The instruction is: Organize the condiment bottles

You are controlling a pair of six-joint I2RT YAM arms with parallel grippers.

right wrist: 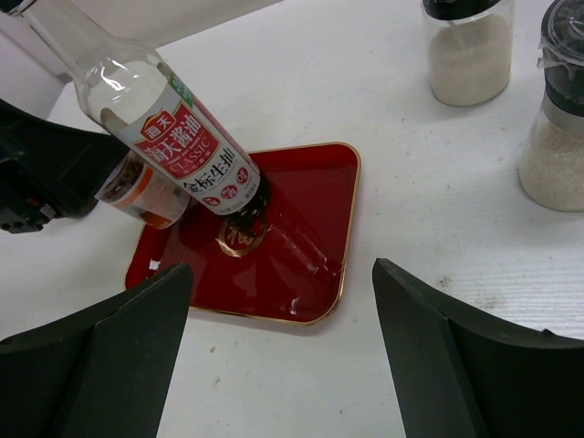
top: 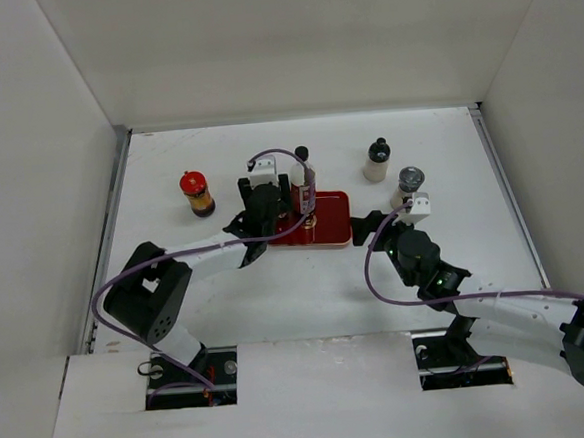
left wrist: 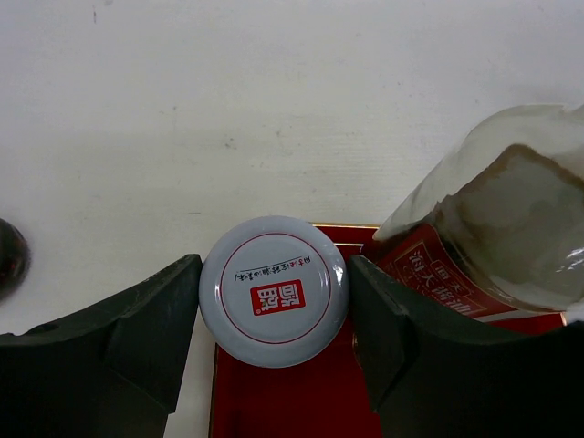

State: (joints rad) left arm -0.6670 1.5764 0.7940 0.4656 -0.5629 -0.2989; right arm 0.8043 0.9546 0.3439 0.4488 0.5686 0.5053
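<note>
My left gripper is shut on the pale-lidded red-label jar and holds it at the left end of the red tray; its fingers press both sides of the lid. The right wrist view shows that jar tilted above the tray. The tall dark-sauce bottle stands on the tray right beside it. The red-lidded yellow jar stands left of the tray. The white black-capped bottle and the grey-lidded shaker stand to the right. My right gripper is open and empty, near the tray's right front corner.
White walls enclose the table on the left, back and right. The right half of the tray holds nothing. The bottle is very close to my left gripper's right finger. A dark rounded thing shows at the left edge of the left wrist view.
</note>
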